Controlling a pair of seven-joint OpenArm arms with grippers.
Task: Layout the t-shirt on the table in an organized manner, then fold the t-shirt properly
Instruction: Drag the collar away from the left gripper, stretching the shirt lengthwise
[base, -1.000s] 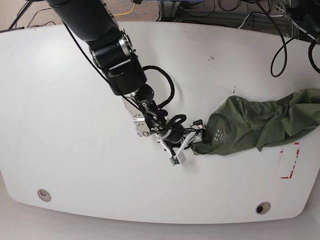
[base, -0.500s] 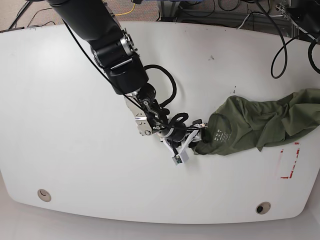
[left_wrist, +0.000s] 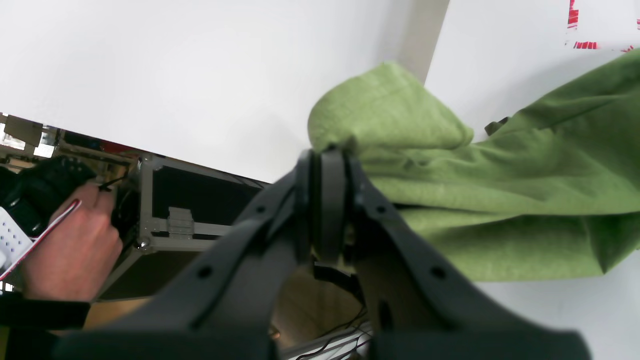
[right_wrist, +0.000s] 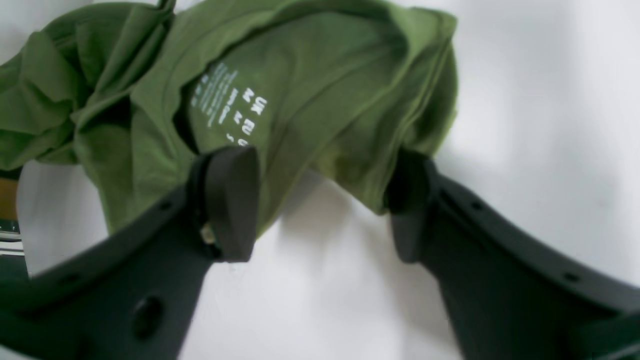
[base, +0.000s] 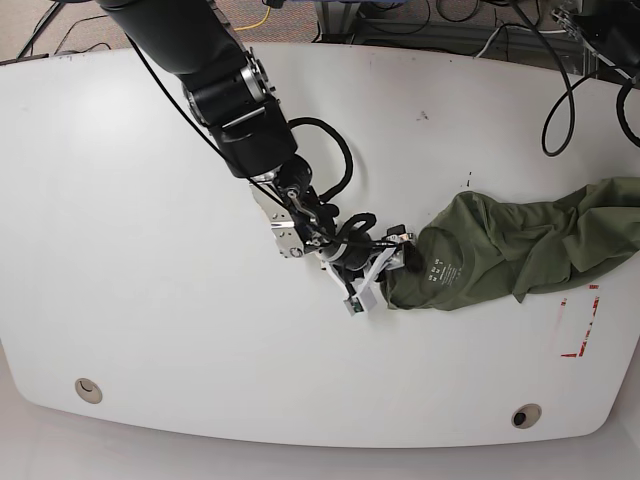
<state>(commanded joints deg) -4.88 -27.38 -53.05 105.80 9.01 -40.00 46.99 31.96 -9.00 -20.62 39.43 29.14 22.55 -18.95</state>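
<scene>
The olive-green t-shirt (base: 500, 255) lies bunched on the white table (base: 150, 200) at the right, its far end running off the frame's right edge. Its collar with the printed label (right_wrist: 235, 115) faces my right gripper (base: 400, 264). In the right wrist view that gripper (right_wrist: 320, 205) is open, its fingers (right_wrist: 230, 200) straddling the shirt's (right_wrist: 310, 90) near edge just above the table (right_wrist: 525, 100). My left gripper (left_wrist: 327, 160) is shut on a fold of the t-shirt (left_wrist: 500, 200) near the table's (left_wrist: 150, 75) edge. It is out of the base view.
Red tape marks (base: 580, 330) lie near the shirt at the right. Two round grommets (base: 88, 389) (base: 525, 415) sit near the front edge. Cables (base: 560, 100) hang at the back right. Beyond the table edge are a person's hand (left_wrist: 65, 245) and a black case (left_wrist: 200, 200).
My right arm has shifted a little to the right and up, bringing its open gripper closer around the shirt's collar edge. The shirt has hardly moved.
</scene>
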